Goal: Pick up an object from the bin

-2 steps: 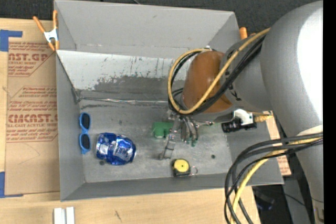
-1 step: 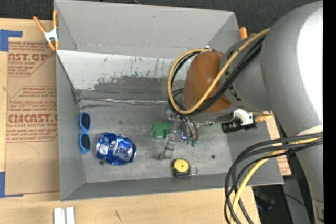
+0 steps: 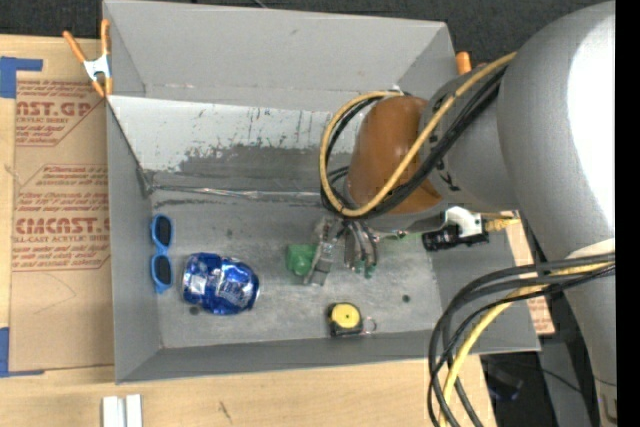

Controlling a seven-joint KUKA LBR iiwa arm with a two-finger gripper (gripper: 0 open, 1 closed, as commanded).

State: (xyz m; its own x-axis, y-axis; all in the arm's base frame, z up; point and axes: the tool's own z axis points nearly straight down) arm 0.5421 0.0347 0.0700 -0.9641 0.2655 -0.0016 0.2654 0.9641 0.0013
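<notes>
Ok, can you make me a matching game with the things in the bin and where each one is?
Things:
1. blue sunglasses
2. crushed blue can
3. small green thing
4. yellow tape measure

Places:
A. right next to the gripper
B. by the left wall of the bin
C. near the front edge of the bin floor, below the gripper in the picture
D. between the sunglasses and the green thing

Pairs: 1-B, 2-D, 3-A, 4-C
</notes>
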